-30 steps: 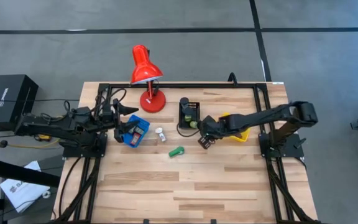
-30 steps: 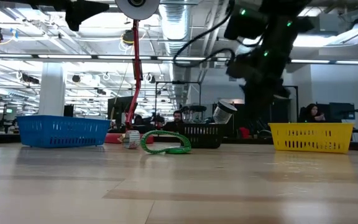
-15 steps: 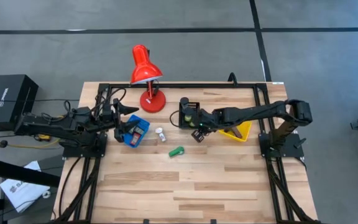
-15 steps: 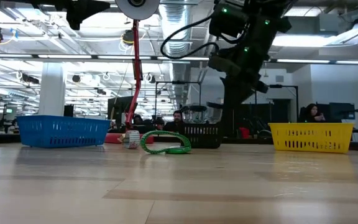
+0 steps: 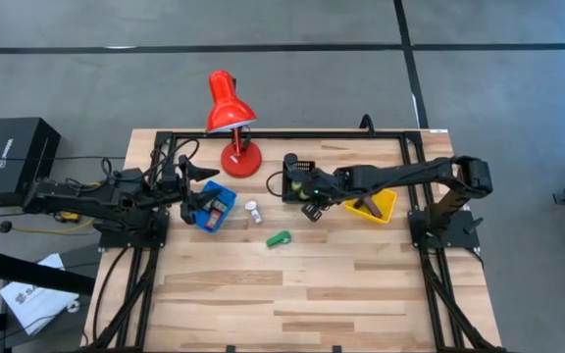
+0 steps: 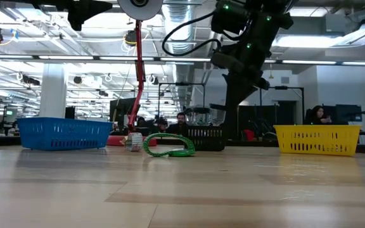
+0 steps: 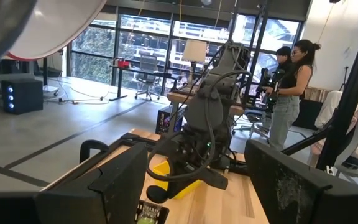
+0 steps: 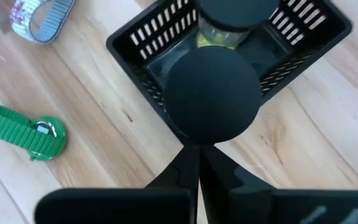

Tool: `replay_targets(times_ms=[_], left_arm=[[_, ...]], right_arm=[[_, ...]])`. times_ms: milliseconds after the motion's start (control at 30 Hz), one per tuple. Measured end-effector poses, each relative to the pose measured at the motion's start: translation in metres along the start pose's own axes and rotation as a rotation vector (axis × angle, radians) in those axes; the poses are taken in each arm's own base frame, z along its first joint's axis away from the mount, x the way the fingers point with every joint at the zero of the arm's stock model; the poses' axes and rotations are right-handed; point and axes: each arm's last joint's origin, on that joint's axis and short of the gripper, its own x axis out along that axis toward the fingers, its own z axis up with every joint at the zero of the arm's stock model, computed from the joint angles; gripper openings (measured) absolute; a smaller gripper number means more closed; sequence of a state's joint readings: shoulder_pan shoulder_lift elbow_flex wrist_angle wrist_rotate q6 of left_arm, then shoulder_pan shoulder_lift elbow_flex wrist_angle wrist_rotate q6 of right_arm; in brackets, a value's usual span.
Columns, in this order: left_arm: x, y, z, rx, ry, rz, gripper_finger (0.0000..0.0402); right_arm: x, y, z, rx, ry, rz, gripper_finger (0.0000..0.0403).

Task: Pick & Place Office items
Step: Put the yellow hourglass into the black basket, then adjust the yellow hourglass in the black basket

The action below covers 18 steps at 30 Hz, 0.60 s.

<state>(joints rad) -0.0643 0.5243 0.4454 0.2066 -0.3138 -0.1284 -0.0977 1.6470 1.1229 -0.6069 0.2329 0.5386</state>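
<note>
Lit evenly and brightly from above, with only faint, soft shadows lying under the arms on the table (image 5: 292, 284). Glowing hard through the windows (image 7: 148, 37) in the left wrist view and along the ceiling lights (image 6: 334, 39) in the low view, while near parts are blurring dark.

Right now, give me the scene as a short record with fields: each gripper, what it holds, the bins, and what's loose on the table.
right gripper: shut, holds nothing, above the near edge of the black bin
left gripper: open, holds nothing, over the blue bin
black bin contents: a yellowish item under a dark lid, otherwise unclear
yellow bin: a brown item inside
loose on table: green watch, small white item
also present: red desk lamp
</note>
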Motion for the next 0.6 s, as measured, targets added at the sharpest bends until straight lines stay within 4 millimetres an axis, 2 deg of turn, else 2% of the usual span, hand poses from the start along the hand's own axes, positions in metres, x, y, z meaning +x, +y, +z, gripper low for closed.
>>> replay_targets(times_ms=[367,500,600], left_arm=[[0.000,0.000,0.000,0.000,0.000,0.000,0.0264],[0.000,0.000,0.000,0.000,0.000,0.000,0.0264],[0.000,0.000,0.000,0.000,0.000,0.000,0.0264]], right_arm=[[-0.020,0.026,-0.009,-0.075,0.035,0.009,0.0000],[-0.031,0.036,-0.004,-0.113,-0.012,0.020,0.0000],[-0.043,0.040,0.009,-0.181,-0.099,-0.009,0.0000]])
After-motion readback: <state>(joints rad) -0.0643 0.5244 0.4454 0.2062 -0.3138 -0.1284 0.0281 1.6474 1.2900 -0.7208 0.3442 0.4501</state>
